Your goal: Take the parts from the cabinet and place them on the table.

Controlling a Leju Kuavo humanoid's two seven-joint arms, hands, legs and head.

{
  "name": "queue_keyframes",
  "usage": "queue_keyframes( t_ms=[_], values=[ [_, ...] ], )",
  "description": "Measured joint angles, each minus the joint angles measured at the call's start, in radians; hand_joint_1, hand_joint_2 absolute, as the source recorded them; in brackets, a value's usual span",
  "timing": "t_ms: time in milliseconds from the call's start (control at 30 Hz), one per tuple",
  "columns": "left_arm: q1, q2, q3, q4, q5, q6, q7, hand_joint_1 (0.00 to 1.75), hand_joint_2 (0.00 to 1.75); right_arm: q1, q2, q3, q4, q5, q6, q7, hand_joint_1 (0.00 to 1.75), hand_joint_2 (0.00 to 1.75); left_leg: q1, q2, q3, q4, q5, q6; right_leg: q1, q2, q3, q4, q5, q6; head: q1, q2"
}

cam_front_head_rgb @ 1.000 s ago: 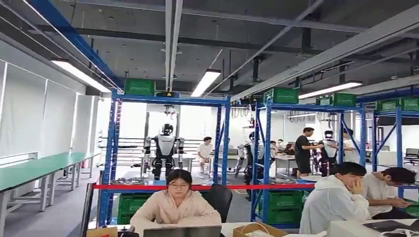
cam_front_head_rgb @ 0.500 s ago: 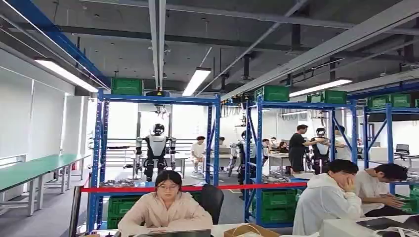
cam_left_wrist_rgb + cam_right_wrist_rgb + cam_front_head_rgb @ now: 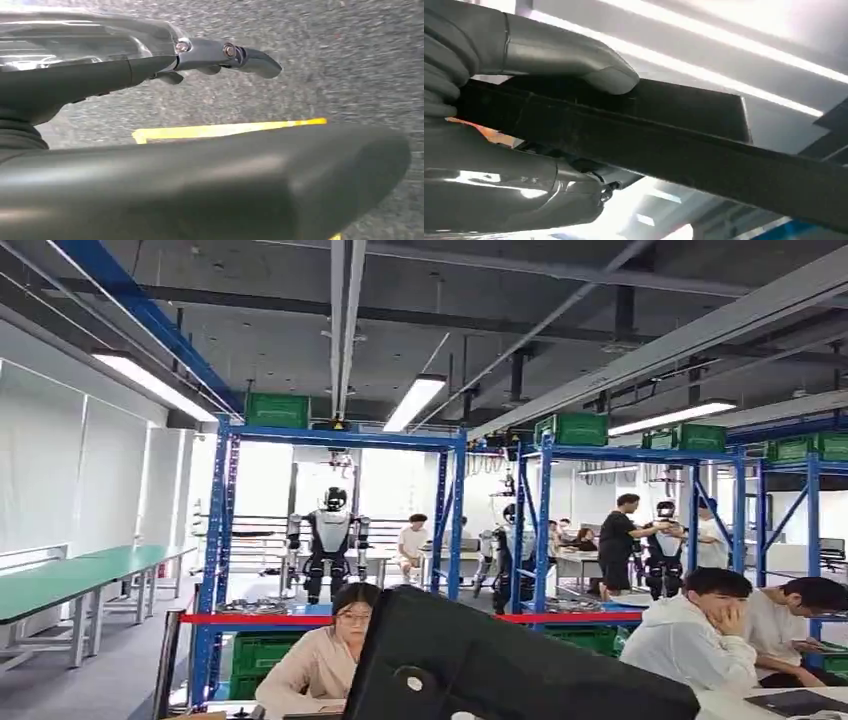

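The right hand (image 3: 519,125) grips a flat black part (image 3: 664,135), with the thumb on one side and the fingers on the other. The part is long, and its long way sticks out away from the hand. In the head view the black part (image 3: 500,665) is up in front of the robot, near and low, a bit to the right. The left hand (image 3: 150,70) hangs over the grey floor (image 3: 325,65) by a yellow line (image 3: 225,130). It holds nothing that I can see, and its fingers look fairly straight. The right hand has the part, so I think it is the one to put it on the table. I cannot tell which way that table lies.
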Motion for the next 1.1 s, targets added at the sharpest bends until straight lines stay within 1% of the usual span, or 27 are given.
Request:
queue_keyframes(
  t_ms=[33,100,133,167,200,233,300,333,367,400,467,500,533,567,633,667,700,733,800,833,867,900,933,967,1000,1033,1100],
  values=[
    [0.001,-0.003,-0.002,0.000,0.000,-0.001,0.011,0.00,1.75,-0.012,0.000,-0.008,0.003,0.026,-0.014,-0.002,1.75,1.75,-0.002,-0.001,-0.002,-0.001,0.000,-0.004,0.001,-0.002,0.002,-0.015,0.002,-0.003,-0.001,0.000],
    [0.005,-0.004,-0.005,0.000,-0.003,-0.006,0.037,0.00,1.75,-0.030,0.000,-0.016,0.010,0.118,-0.056,-0.005,1.75,1.75,-0.001,0.000,-0.003,-0.004,0.001,-0.013,0.003,0.000,0.003,-0.017,-0.005,-0.005,0.000,0.000],
    [0.005,-0.005,-0.006,0.000,-0.007,-0.007,0.045,0.00,1.75,-0.038,0.000,-0.019,0.014,0.163,-0.072,-0.005,1.75,1.75,-0.001,0.000,0.001,-0.011,0.004,-0.020,0.003,0.000,0.006,-0.025,-0.002,-0.008,0.000,0.000],
    [0.004,-0.007,-0.007,0.000,-0.010,-0.008,0.053,0.00,1.75,-0.044,0.001,-0.020,0.019,0.209,-0.091,-0.006,1.75,1.75,0.000,0.001,0.001,-0.009,-0.006,-0.024,-0.007,-0.005,0.016,-0.046,0.008,-0.013,0.000,0.000],
    [0.005,-0.008,-0.008,0.000,-0.011,-0.011,0.058,0.00,1.75,-0.056,0.003,-0.019,0.027,0.245,-0.106,-0.007,1.75,1.75,-0.002,0.002,-0.006,0.009,-0.022,-0.025,-0.006,-0.005,0.020,-0.052,0.011,-0.017,0.000,0.000],
    [0.004,-0.008,-0.009,0.000,-0.012,-0.013,0.061,0.00,1.75,-0.068,0.004,-0.017,0.039,0.290,-0.122,-0.007,1.75,1.75,-0.003,0.002,-0.029,0.062,-0.056,-0.025,-0.006,-0.006,0.020,-0.051,0.011,-0.018,0.000,0.000],
    [0.006,-0.008,-0.011,0.000,-0.014,-0.016,0.066,0.00,1.75,-0.080,0.005,-0.004,0.068,0.409,-0.162,-0.007,1.75,1.75,-0.004,0.002,-0.104,0.217,-0.123,-0.029,-0.005,-0.006,0.020,-0.051,0.010,-0.019,0.000,0.000],
    [0.008,-0.008,-0.013,0.000,-0.014,-0.016,0.066,0.00,1.75,-0.080,0.005,0.007,0.083,0.466,-0.180,-0.007,1.75,1.75,-0.004,0.002,-0.132,0.272,-0.132,-0.031,-0.004,-0.006,0.020,-0.051,0.010,-0.020,0.000,0.000],
    [0.009,-0.008,-0.014,0.000,-0.014,-0.017,0.066,0.00,1.75,-0.082,0.006,0.021,0.100,0.524,-0.203,-0.007,1.75,1.75,-0.003,0.002,-0.133,0.270,-0.117,-0.033,-0.005,-0.006,0.021,-0.051,0.009,-0.020,0.000,0.000],
    [0.009,-0.008,-0.016,0.000,-0.014,-0.018,0.066,0.00,1.75,-0.086,0.006,0.038,0.117,0.589,-0.231,-0.006,1.75,1.75,-0.002,0.002,-0.113,0.222,-0.081,-0.034,-0.005,-0.004,0.022,-0.050,0.009,-0.019,0.000,0.000],
    [0.007,-0.008,-0.017,0.000,-0.014,-0.018,0.067,0.00,1.75,-0.097,0.009,0.070,0.144,0.696,-0.276,-0.005,1.75,1.75,0.003,0.005,-0.036,0.055,0.011,-0.037,-0.007,-0.003,0.024,-0.043,0.002,-0.014,0.000,0.000],
    [0.007,-0.009,-0.018,0.000,-0.014,-0.018,0.069,0.00,1.75,-0.103,0.011,0.091,0.159,0.756,-0.302,0.000,1.75,1.75,0.003,0.006,-0.010,0.005,0.010,-0.037,-0.006,-0.002,0.021,-0.037,-0.003,-0.008,0.000,0.000],
    [0.004,-0.013,-0.019,0.000,-0.014,-0.019,0.071,0.00,1.75,-0.112,0.011,0.113,0.173,0.818,-0.325,0.008,1.75,1.75,0.001,0.004,-0.008,-0.011,0.009,-0.031,0.000,0.000,0.014,-0.025,-0.006,-0.003,0.000,0.000],
    [0.004,-0.013,-0.019,0.000,-0.014,-0.019,0.073,0.00,1.75,-0.117,0.011,0.142,0.187,0.900,-0.349,0.022,1.75,1.75,-0.001,0.004,-0.011,-0.006,0.010,-0.025,0.000,0.000,0.012,-0.027,-0.004,-0.001,0.000,0.000],
    [0.007,-0.014,-0.021,0.000,-0.015,-0.019,0.075,0.00,1.75,-0.121,0.011,0.195,0.215,1.010,-0.382,0.041,1.75,1.75,-0.006,0.002,-0.010,-0.006,0.011,-0.018,-0.002,0.000,0.014,-0.030,-0.002,0.003,-0.001,0.000],
    [0.007,-0.018,-0.021,0.000,-0.016,-0.020,0.076,0.00,1.75,-0.126,0.011,0.224,0.231,1.056,-0.396,0.051,1.75,1.75,0.002,0.003,-0.007,-0.010,0.015,-0.010,-0.003,0.000,0.012,-0.026,-0.010,0.008,-0.001,0.000],
    [0.007,-0.019,-0.022,0.000,-0.016,-0.021,0.075,0.00,1.75,-0.131,0.010,0.248,0.245,1.090,-0.407,0.060,1.75,1.75,0.002,0.003,-0.007,-0.010,0.014,-0.007,-0.004,-0.002,0.007,-0.004,-0.028,0.015,-0.001,0.000],
    [0.005,-0.019,-0.022,0.000,-0.017,-0.021,0.075,0.00,1.75,-0.140,0.010,0.268,0.259,1.115,-0.418,0.069,1.75,1.75,0.003,0.003,-0.006,-0.010,0.014,-0.001,-0.007,-0.002,-0.017,0.051,-0.062,0.022,0.000,0.000],
    [0.005,-0.019,-0.022,0.000,-0.019,-0.021,0.075,0.00,1.75,-0.149,0.010,0.313,0.292,1.184,-0.445,0.097,1.75,1.75,0.002,0.003,-0.005,-0.010,0.013,-0.001,-0.012,-0.002,-0.092,0.214,-0.132,0.028,-0.001,0.000],
    [0.006,-0.019,-0.022,0.000,-0.020,-0.021,0.075,0.00,1.75,-0.151,0.009,0.334,0.309,1.215,-0.453,0.109,1.75,1.75,0.002,0.003,-0.005,-0.010,0.013,0.000,-0.013,-0.002,-0.122,0.273,-0.147,0.029,-0.001,0.000],
    [0.007,-0.019,-0.022,0.000,-0.020,-0.021,0.075,0.00,1.75,-0.153,0.007,0.357,0.330,1.235,-0.460,0.119,1.75,1.75,0.002,0.003,-0.005,-0.010,0.012,0.000,-0.013,-0.002,-0.133,0.289,-0.140,0.029,-0.001,0.000],
    [0.008,-0.020,-0.022,0.000,-0.020,-0.021,0.075,0.00,1.75,-0.156,0.006,0.376,0.348,1.263,-0.468,0.134,1.75,1.75,0.002,0.002,-0.004,-0.010,0.012,0.000,-0.013,-0.002,-0.119,0.253,-0.109,0.027,-0.001,0.000],
    [0.008,-0.021,-0.022,0.000,-0.020,-0.021,0.075,0.00,1.75,-0.163,0.006,0.394,0.366,1.295,-0.478,0.153,1.75,1.75,0.001,0.000,-0.003,-0.010,0.012,0.000,-0.012,-0.002,-0.085,0.176,-0.063,0.022,-0.001,0.000],
    [0.007,-0.022,-0.023,0.000,-0.020,-0.021,0.075,0.00,1.75,-0.175,0.006,0.408,0.382,1.321,-0.484,0.172,1.75,1.75,0.000,-0.001,-0.001,-0.010,0.012,-0.001,-0.011,-0.002,-0.040,0.076,-0.014,0.013,-0.001,0.000],
    [0.006,-0.023,-0.023,0.000,-0.020,-0.021,0.074,0.00,1.75,-0.186,0.006,0.420,0.402,1.349,-0.493,0.193,1.75,1.75,0.001,-0.002,-0.001,-0.011,0.011,-0.001,-0.006,-0.002,-0.004,-0.006,0.016,0.005,-0.001,0.000],
    [0.006,-0.026,-0.023,0.000,-0.020,-0.020,0.073,0.00,1.75,-0.198,0.006,0.429,0.423,1.365,-0.502,0.205,1.75,1.75,-0.003,-0.002,-0.004,-0.012,0.011,-0.004,-0.002,-0.002,0.009,-0.019,0.002,0.003,-0.001,0.000],
    [0.009,-0.027,-0.023,0.000,-0.020,-0.021,0.072,0.00,1.75,-0.215,0.010,0.444,0.471,1.403,-0.506,0.243,1.75,1.75,0.001,-0.001,-0.004,-0.014,0.013,-0.014,0.002,-0.001,0.008,-0.030,0.002,-0.002,-0.001,0.000]
  ],
)
